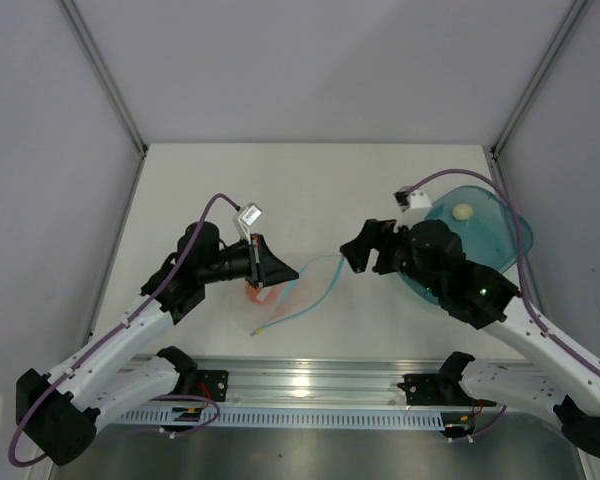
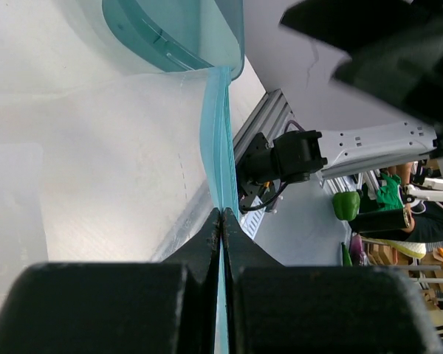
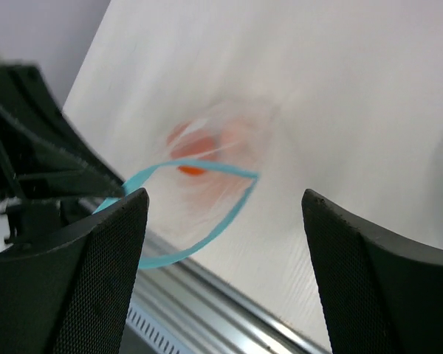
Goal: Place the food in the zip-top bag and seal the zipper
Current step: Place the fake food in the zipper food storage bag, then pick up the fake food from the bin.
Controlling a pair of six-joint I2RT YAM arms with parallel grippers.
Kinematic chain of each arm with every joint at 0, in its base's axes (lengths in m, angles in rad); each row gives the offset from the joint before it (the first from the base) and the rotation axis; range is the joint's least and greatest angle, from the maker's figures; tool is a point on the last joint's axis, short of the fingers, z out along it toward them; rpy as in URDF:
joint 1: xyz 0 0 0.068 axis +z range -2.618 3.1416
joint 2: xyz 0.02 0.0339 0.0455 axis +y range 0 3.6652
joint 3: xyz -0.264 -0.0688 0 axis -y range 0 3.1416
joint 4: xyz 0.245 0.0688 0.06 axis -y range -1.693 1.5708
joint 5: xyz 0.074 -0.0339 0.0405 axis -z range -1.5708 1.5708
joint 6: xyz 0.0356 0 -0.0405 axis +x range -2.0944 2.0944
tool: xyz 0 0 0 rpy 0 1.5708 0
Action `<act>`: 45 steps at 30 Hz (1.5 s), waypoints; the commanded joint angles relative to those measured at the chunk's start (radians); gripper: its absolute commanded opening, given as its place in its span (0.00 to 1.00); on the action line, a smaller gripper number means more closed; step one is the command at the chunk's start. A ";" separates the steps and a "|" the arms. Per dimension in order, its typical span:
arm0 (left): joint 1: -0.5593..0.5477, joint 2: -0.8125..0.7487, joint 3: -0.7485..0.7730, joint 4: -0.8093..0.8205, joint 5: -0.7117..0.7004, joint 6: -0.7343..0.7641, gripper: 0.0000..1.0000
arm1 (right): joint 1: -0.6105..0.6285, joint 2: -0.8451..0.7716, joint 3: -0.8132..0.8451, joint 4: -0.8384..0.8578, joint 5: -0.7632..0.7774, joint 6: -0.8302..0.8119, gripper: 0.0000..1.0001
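~Half done: orange lump [image 3: 199, 151] looks inside bag [image 1: 305, 285] mid-tabletop, mouth agape, left jaws pinching its zipper [image 2: 218, 133], right jaws spread & empty; cream ball [image 1: 464, 212] still on far-right plate [image 1: 500, 245], seal pending.

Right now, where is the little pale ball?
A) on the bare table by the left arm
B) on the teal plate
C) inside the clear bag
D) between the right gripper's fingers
B: in the top view the ball lies on the plate at the right, well apart from the bag.
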 commanded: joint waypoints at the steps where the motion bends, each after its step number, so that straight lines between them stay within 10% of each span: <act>1: -0.007 0.004 0.010 0.042 0.009 0.009 0.01 | -0.124 -0.066 0.028 -0.063 0.022 0.011 0.85; 12: -0.007 0.006 0.044 -0.048 -0.064 0.103 0.01 | -0.760 0.020 -0.015 -0.101 -0.173 -0.014 0.85; 25: -0.007 0.047 0.063 0.019 -0.032 0.112 0.01 | -1.176 0.415 0.008 0.119 -0.227 -0.011 0.85; 45: -0.009 0.121 0.040 0.166 0.051 0.084 0.01 | -1.186 0.823 0.086 0.454 -0.087 0.210 0.82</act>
